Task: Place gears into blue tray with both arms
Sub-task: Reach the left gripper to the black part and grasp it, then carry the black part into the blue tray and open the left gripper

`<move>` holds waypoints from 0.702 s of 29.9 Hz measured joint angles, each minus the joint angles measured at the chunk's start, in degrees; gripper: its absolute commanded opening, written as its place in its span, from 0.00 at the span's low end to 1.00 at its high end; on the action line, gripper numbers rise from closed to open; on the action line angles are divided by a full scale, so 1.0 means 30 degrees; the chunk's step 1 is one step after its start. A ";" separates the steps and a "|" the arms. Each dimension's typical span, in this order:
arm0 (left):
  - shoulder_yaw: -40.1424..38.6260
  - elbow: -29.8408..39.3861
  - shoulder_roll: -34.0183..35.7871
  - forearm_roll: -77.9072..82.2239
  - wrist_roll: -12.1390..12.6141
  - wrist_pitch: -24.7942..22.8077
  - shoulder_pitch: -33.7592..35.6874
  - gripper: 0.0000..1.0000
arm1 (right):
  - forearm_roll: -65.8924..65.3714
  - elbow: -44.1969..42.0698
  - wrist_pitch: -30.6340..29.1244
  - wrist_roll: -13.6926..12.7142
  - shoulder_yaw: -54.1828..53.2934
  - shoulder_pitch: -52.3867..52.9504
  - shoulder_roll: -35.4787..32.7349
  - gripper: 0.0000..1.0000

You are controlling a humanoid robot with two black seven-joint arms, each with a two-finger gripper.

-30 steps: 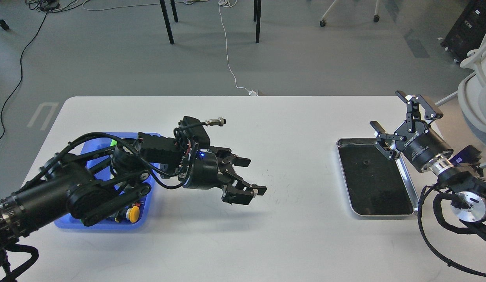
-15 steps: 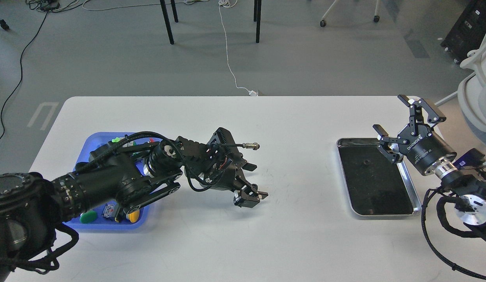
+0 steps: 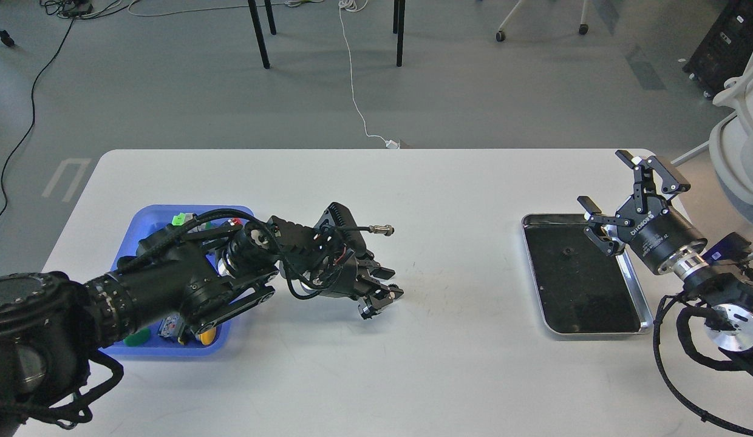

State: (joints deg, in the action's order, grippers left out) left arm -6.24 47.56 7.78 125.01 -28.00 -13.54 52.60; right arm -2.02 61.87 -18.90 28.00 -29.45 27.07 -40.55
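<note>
L gripper [image 3: 381,294] is hovering right of blue tray [image 3: 129,233], jaw gap and load unclear. R gripper [image 3: 619,193] is gaping empty far right of the tray, over the silver tray's far right corner; next probably staying idle.

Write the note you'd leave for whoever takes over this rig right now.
Left tool: low over the white table, right of the blue tray; fingers close together, whether it holds a gear can't be told.
Right tool: open, empty, above the silver tray's far right corner.
Gears: none visible on the silver tray's dark bottom; none discernible in the blue tray among the coloured switches.
Left: move any gears to the blue tray.
</note>
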 measured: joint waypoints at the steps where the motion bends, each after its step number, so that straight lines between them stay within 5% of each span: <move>1: 0.0000 0.0002 0.0003 -0.0001 0.0000 0.0001 -0.0046 0.24 | 0.0000 0.0000 0.0000 0.0000 0.0002 0.0000 0.0005 0.97; 6: 0.0000 0.0028 0.0014 -0.0001 0.0000 0.0012 -0.0094 0.14 | 0.0000 0.0020 0.0022 0.0000 -0.0003 -0.0001 0.0002 0.97; 15: -0.0161 0.0660 0.0301 -0.0004 -0.0002 0.0068 0.0320 0.13 | 0.0000 0.0031 0.0030 0.0000 -0.0047 -0.0001 -0.0023 0.97; 21: -0.0379 0.3788 0.4915 -0.0007 -0.0002 -0.0050 0.1503 0.14 | -0.0001 0.0032 0.0046 0.0000 -0.0051 0.0000 -0.0019 0.97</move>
State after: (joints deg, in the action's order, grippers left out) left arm -7.38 58.93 22.53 124.99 -28.00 -13.69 57.11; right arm -2.03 61.97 -18.76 28.00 -29.60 27.07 -40.60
